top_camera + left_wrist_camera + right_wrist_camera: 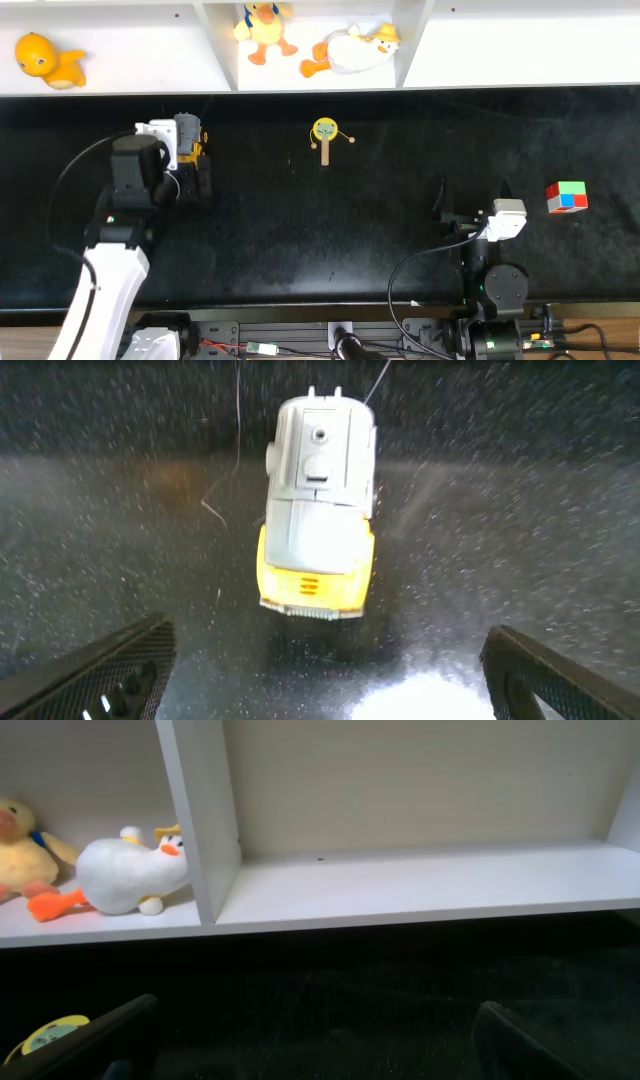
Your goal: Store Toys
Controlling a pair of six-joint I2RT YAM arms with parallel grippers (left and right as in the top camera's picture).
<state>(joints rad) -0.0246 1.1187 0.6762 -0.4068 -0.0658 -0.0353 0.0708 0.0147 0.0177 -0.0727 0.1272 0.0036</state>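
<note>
My left jaws stand wide open and hold nothing. Their two dark fingers (100,670) are spread well apart, and nothing touches them. The toy truck (318,510), with a grey body and a yellow end, stands upright on the black surface (400,250) ahead of that gap, apart from both fingertips. From above, the truck (190,142) sits on the left part of the surface, near the white shelf (500,50).

My right jaws are also spread wide and hold nothing. Their fingers (540,1040) hang over the dark surface, facing the shelf (420,885).

A small rattle drum (325,135) on a wooden handle lies mid-surface, and a colour cube (567,197) sits at the far right. In the middle compartment a white plush duck (125,875) lies on its side beside a yellow plush duck (265,25). Another yellow duck (48,58) sits in the left compartment.
</note>
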